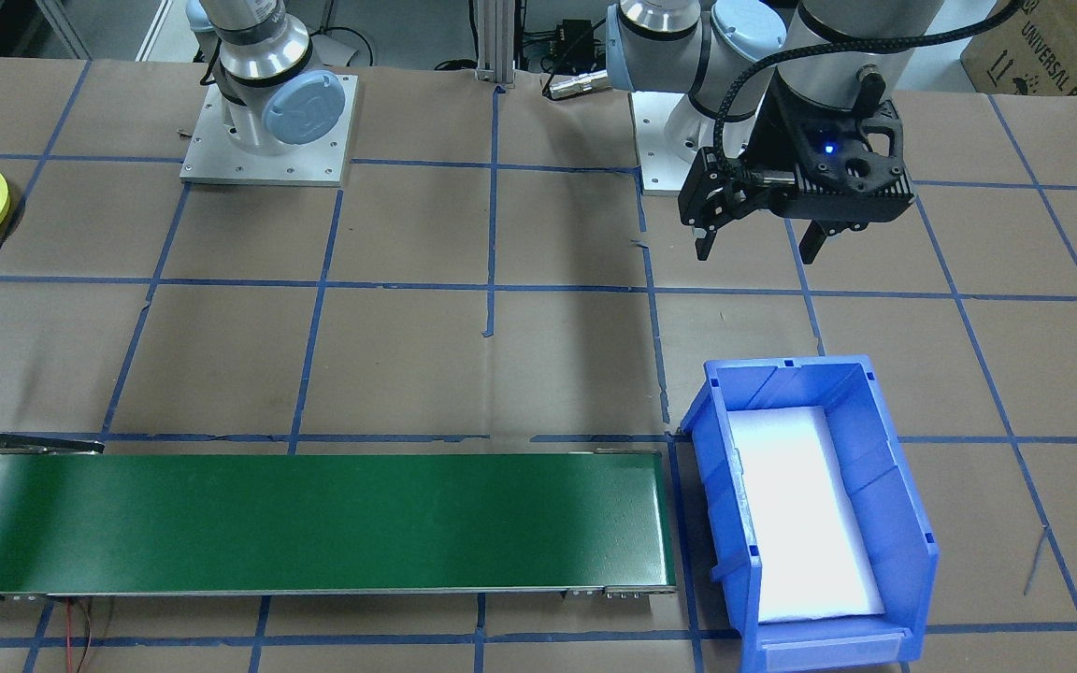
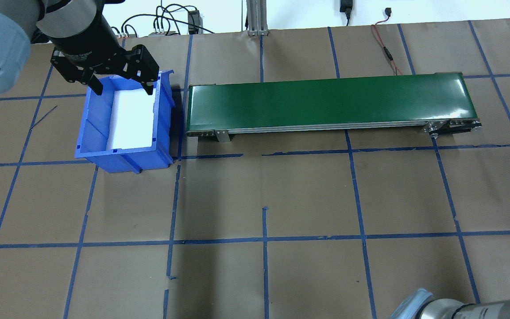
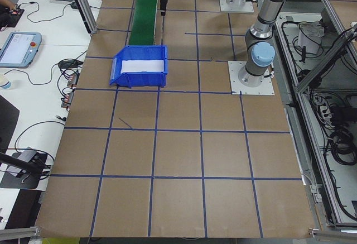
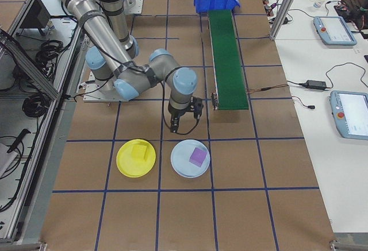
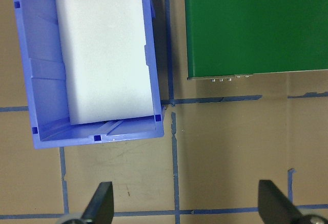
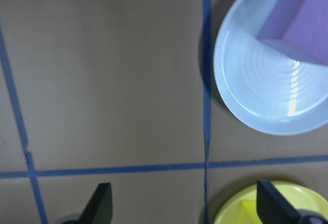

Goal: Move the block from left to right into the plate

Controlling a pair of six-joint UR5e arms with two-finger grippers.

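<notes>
We see only part of the small round bright-yellow plastic plate (image 6: 271, 203), cut off at the right wrist view's bottom edge; a yellow square block (image 4: 138, 151) lies in it. The right gripper (image 6: 184, 211) hovers beside it, fingers spread wide, empty. The left gripper (image 1: 761, 245), likewise wide and empty, hangs near the blue rectangular plastic bin (image 1: 814, 509) by the green conveyor belt's (image 1: 314, 523) end.

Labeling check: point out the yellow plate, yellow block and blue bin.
yellow plate (image 4: 127, 168): exterior right view, bare rim.
yellow block (image 4: 140, 151): exterior right view, top face.
blue bin (image 1: 903, 523): front-facing view, side wall.
</notes>
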